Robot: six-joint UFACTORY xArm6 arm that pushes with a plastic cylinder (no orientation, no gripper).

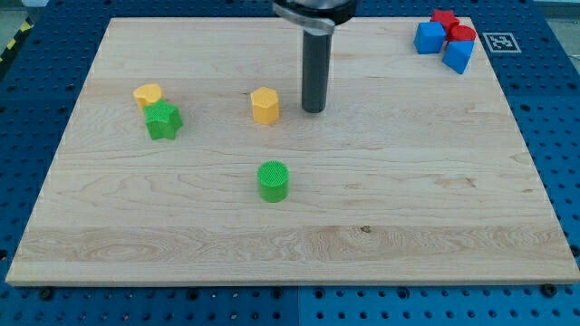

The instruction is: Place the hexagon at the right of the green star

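The yellow hexagon [265,105] stands on the wooden board, left of centre near the view's top. The green star [164,119] lies further to the view's left, well apart from the hexagon. My tip [314,110] rests on the board just to the right of the hexagon, with a small gap between them. The dark rod rises from the tip to the view's top edge.
A yellow heart-like block [148,94] touches the green star's upper left. A green cylinder [273,180] stands below the hexagon. Two blue blocks [430,37] [458,56], a red star [443,17] and a red cylinder [462,34] cluster at the board's top right corner.
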